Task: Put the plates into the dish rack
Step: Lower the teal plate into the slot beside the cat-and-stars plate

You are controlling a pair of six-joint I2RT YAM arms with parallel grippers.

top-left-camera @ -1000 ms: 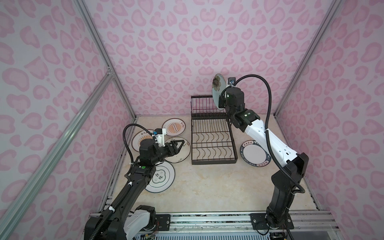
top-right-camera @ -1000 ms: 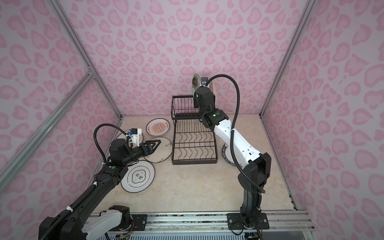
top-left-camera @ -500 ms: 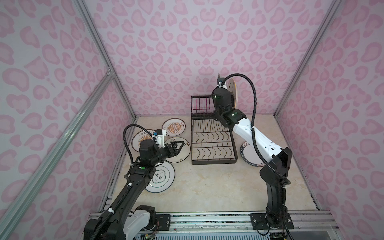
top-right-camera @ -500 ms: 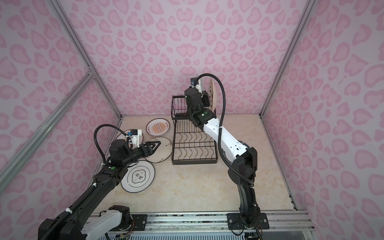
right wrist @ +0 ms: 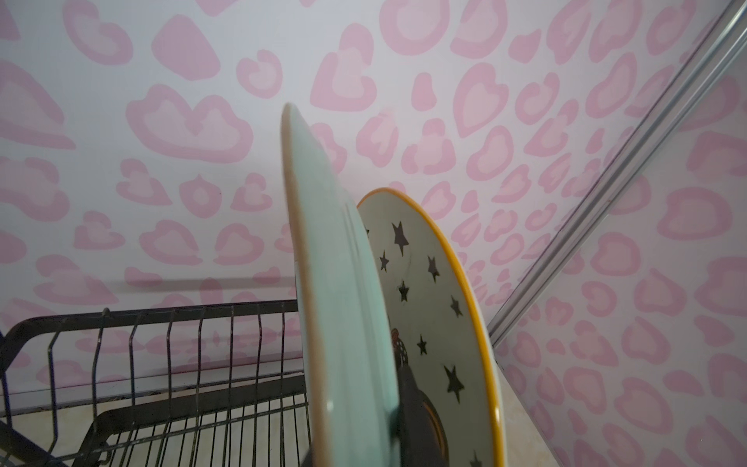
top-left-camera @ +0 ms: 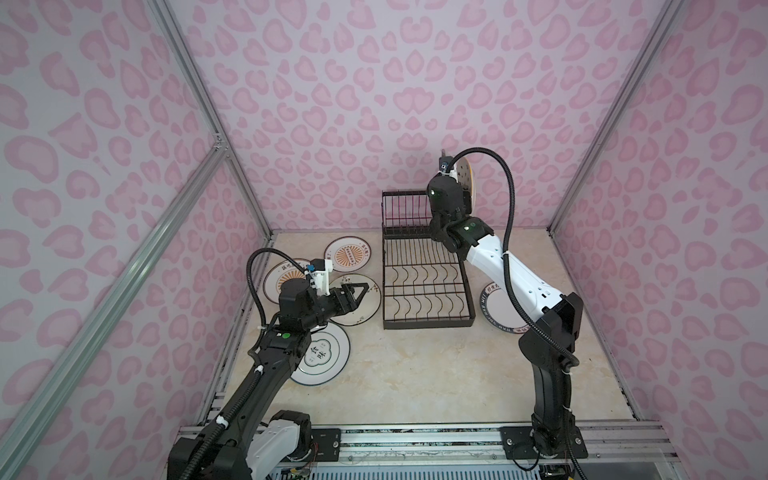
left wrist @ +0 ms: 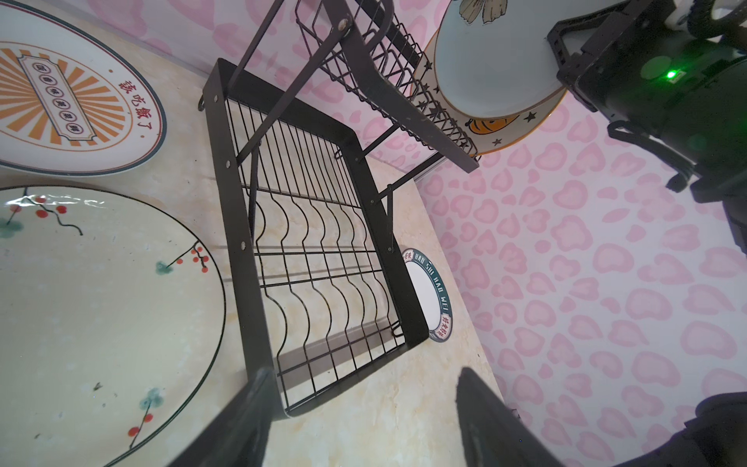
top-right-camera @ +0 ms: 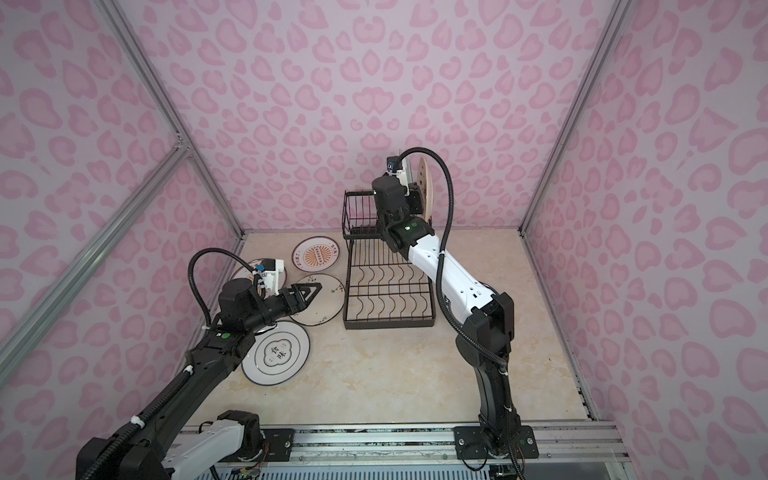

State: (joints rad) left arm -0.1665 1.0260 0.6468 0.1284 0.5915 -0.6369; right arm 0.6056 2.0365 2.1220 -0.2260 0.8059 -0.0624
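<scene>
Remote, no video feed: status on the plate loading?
Left gripper open over cream branch plate. Right gripper shut on teal plate, on edge at upper basket of dish rack, beside star plate. No obstruction seen.

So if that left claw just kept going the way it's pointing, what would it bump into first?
Most likely the left side of the dish rack: the open left gripper hovers over the cream branch plate and points that way. Its height is hard to judge.

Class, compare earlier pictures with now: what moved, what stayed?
The right gripper, shut on the teal plate, turned it a little and shifted it slightly beside the star plate at the dish rack. The left gripper stayed open above the cream branch plate; the rack did not shift.
</scene>
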